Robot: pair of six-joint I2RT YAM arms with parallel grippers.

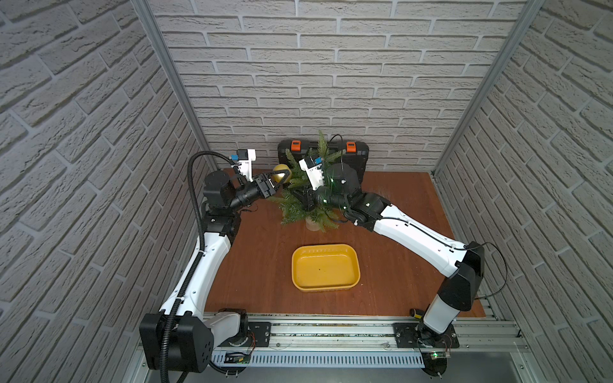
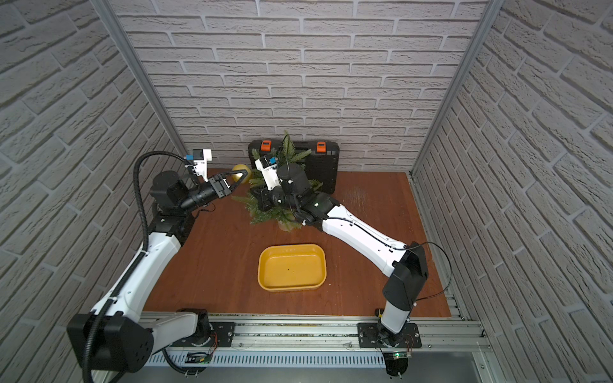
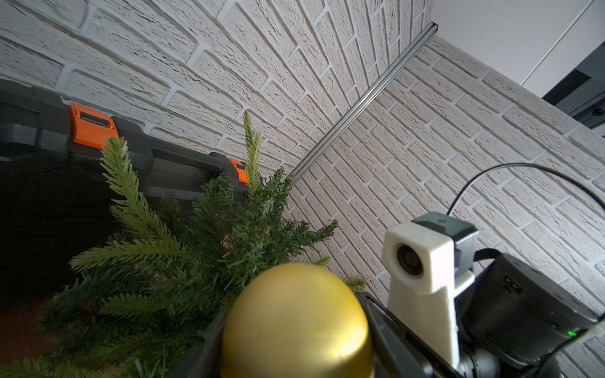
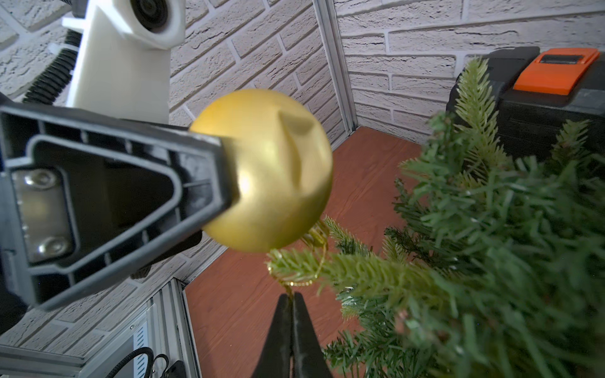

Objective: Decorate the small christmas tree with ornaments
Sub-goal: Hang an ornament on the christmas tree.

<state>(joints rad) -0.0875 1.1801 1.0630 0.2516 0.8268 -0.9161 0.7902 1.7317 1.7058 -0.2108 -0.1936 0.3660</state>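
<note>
Top views: left end effector (image 1: 281, 177) is clenched on the large matte gold round bauble (image 1: 282, 169). It holds it high, just beside the upper branches of the small green artificial fir tree (image 1: 298, 207). Tree stands on the red-brown wooden table (image 1: 258, 265), in front of the black plastic case with orange latches (image 1: 360, 156). Yellow rectangular plastic tray (image 1: 326, 268) holds no baubles; other ornaments not spotted. Left arm (image 1: 205, 262): elbow raised, forearm about level, aimed at the tree. Right arm (image 1: 411, 232): stretched across the table, wrist buried in foliage.

Left wrist: bauble sits between the fingers, tree right behind it.

Right wrist: right end effector (image 4: 290, 299) is pinched shut on the thin gold cord loop (image 4: 299, 283), which looks to run around a light-green branch tip (image 4: 294, 265).

Judgement: the hanging step is nearly done. To do it well, draw the loop further along the branch toward the trunk and keep the cord taut. Then ease the bauble down and release it before the cord. Tip looks bendy, so the loop could slip off.
</note>
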